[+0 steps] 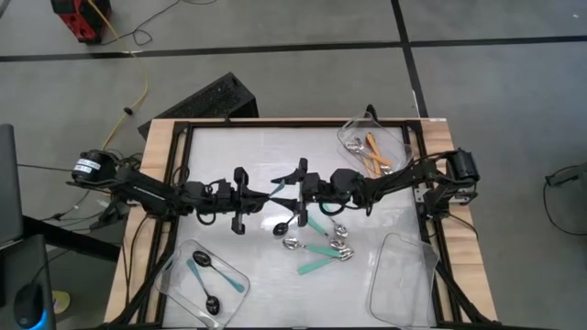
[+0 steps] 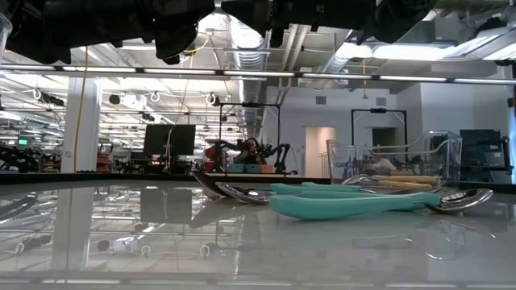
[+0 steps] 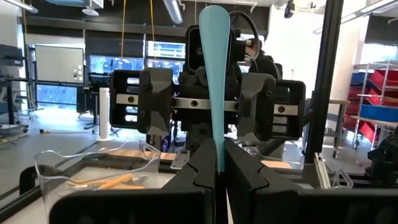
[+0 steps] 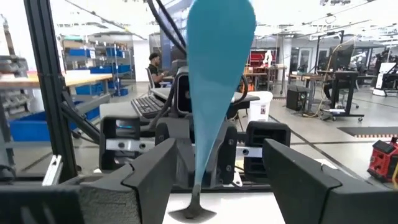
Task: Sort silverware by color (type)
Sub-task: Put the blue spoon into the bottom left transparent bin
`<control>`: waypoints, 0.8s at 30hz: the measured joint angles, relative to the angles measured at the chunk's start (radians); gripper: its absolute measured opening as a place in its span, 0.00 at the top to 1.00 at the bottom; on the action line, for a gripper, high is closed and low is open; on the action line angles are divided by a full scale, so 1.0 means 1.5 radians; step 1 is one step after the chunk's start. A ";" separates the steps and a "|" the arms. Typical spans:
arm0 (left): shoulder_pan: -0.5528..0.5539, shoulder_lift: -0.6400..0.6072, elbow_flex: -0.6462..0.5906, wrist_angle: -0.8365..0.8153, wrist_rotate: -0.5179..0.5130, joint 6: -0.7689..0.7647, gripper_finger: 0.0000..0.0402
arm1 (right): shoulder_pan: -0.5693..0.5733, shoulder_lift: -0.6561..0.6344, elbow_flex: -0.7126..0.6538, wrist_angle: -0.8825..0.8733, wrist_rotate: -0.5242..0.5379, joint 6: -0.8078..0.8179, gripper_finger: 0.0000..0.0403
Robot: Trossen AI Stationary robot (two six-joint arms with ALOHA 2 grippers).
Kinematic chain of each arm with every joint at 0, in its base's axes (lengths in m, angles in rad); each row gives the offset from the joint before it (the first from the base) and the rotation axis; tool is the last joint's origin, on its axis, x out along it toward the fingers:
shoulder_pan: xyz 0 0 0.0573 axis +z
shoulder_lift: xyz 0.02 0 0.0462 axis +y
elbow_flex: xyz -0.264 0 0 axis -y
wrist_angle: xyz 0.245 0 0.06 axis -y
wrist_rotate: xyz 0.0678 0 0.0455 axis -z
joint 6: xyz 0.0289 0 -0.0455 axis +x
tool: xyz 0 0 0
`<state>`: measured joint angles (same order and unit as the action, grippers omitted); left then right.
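My left gripper [image 1: 261, 194] is shut on a blue-handled spoon [image 3: 215, 74] above the middle of the table. The handle's wide free end reaches between the open fingers of my right gripper [image 1: 286, 192], which faces the left one and touches nothing. The spoon's dark bowl [image 4: 193, 213] shows below the handle's thin end. Several teal-handled spoons [image 1: 323, 246] lie in a loose pile on the table. Two blue-handled spoons [image 1: 206, 280] lie in the near left tray, and orange-handled ones [image 1: 374, 154] in the far right tray. My left gripper pinches the blue handle's thin part [image 3: 219, 163], toward the bowl end, between its two shut fingers. The fingers come level from the table's left and lie across the spoon. The spoon is lifted clear, its wide handle end pointing mostly up.
Clear plastic trays stand at the near left [image 1: 174, 280], the far right [image 1: 353, 128] and the near right [image 1: 404, 280], the last with nothing showing in it. A black frame [image 1: 183, 128] runs around the white tabletop. A keyboard [image 1: 215, 96] lies beyond the left edge.
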<state>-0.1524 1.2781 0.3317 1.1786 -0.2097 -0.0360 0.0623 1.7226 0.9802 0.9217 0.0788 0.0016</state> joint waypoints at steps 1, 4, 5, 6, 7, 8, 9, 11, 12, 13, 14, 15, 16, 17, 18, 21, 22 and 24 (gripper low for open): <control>0.000 0.000 0.000 0.001 0.000 0.000 1.00 | 0.000 0.000 0.000 0.001 0.000 0.004 0.34; 0.000 0.000 0.000 0.001 0.000 0.000 1.00 | 0.000 0.000 0.000 -0.001 0.000 0.004 0.34; 0.000 0.000 0.000 0.001 0.000 0.000 1.00 | 0.000 0.000 0.000 -0.001 0.000 0.004 0.34; 0.000 0.000 0.000 0.001 0.000 0.000 1.00 | 0.000 0.000 0.000 0.000 0.000 0.004 0.34; 0.000 0.000 0.000 0.001 0.000 0.000 1.00 | 0.000 0.000 0.000 0.000 0.000 0.004 0.34; 0.000 0.000 0.000 0.001 0.000 0.000 1.00 | 0.000 0.000 0.000 0.000 0.000 0.004 0.34; 0.000 0.000 0.000 0.001 0.000 0.000 1.00 | 0.000 0.000 0.000 0.000 0.000 0.004 0.34; 0.000 0.000 0.000 0.001 0.000 0.000 1.00 | 0.000 0.000 0.000 0.000 0.000 0.004 0.34; 0.000 0.000 0.000 0.001 0.000 0.000 1.00 | 0.000 0.000 0.000 0.000 0.000 0.004 0.34; 0.000 0.000 0.000 0.001 0.000 0.000 1.00 | 0.000 0.000 0.000 0.000 0.000 0.006 0.34; 0.000 0.000 0.000 0.001 0.000 0.000 1.00 | 0.000 0.000 0.000 0.000 0.000 0.006 0.34; 0.000 0.000 0.000 0.001 0.000 0.000 1.00 | 0.000 0.000 0.000 0.000 0.000 0.006 0.34; 0.000 0.000 0.000 0.001 0.000 0.000 1.00 | 0.000 0.000 0.000 0.000 0.000 0.006 0.34; 0.000 0.000 0.000 0.001 0.000 0.000 1.00 | 0.000 0.000 0.000 0.000 0.000 0.006 0.34; 0.000 0.000 0.000 0.001 0.000 0.000 1.00 | 0.000 0.000 0.000 0.000 0.000 0.006 0.34; 0.000 0.000 0.000 0.001 0.000 0.000 1.00 | 0.000 0.000 0.003 -0.003 0.000 0.006 0.34; 0.000 0.000 0.000 0.001 0.000 0.000 1.00 | 0.000 0.000 0.007 -0.004 0.000 0.006 0.34; 0.001 0.000 0.002 -0.004 0.000 -0.001 1.00 | 0.000 0.000 0.018 -0.012 0.000 0.006 0.34</control>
<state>-0.1505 1.2781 0.3351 1.1733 -0.2096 -0.0368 0.0620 1.7223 1.0069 0.9034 0.0792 0.0099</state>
